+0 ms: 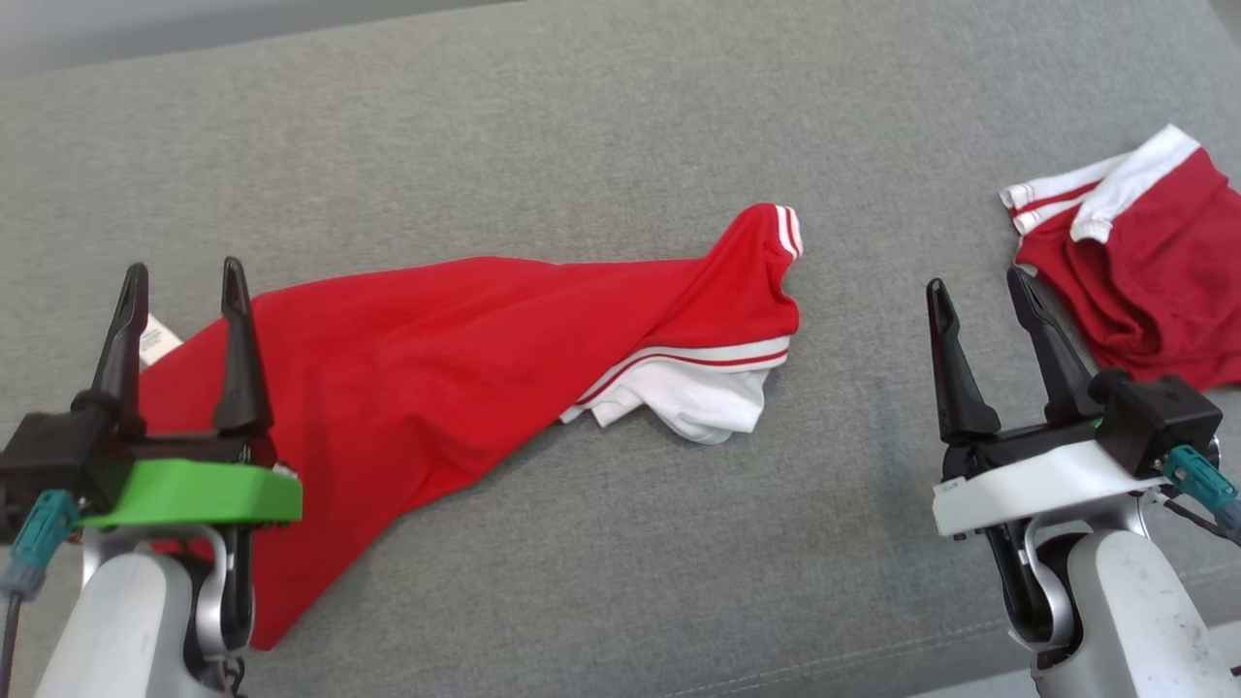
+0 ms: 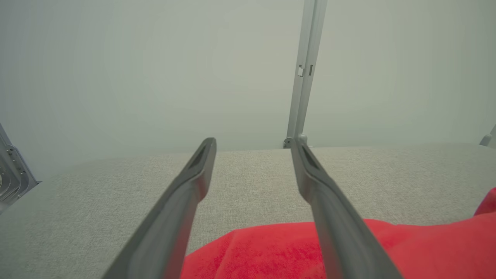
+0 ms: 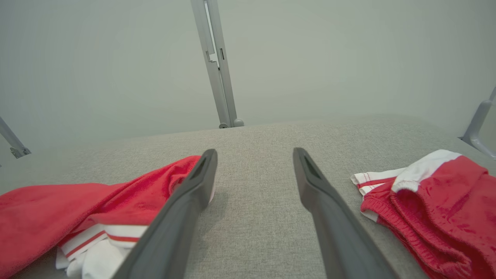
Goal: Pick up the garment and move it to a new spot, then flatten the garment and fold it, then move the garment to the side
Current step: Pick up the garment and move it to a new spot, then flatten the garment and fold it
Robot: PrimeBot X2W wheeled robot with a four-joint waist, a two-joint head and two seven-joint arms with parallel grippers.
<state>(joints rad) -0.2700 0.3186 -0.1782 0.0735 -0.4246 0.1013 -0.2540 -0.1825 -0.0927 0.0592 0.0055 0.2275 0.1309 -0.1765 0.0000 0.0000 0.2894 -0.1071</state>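
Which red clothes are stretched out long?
The red shirt in the middle; the red shorts on the right lie bunched in a small heap.

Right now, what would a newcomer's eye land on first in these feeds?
The long red shirt with white striped trim, lying rumpled and stretched slantwise across the middle of the grey upholstered surface. Next, a second red and white garment bunched at the far right edge. Both hands stand open: the left hand over the shirt's left end, the right hand above bare fabric between the two garments.
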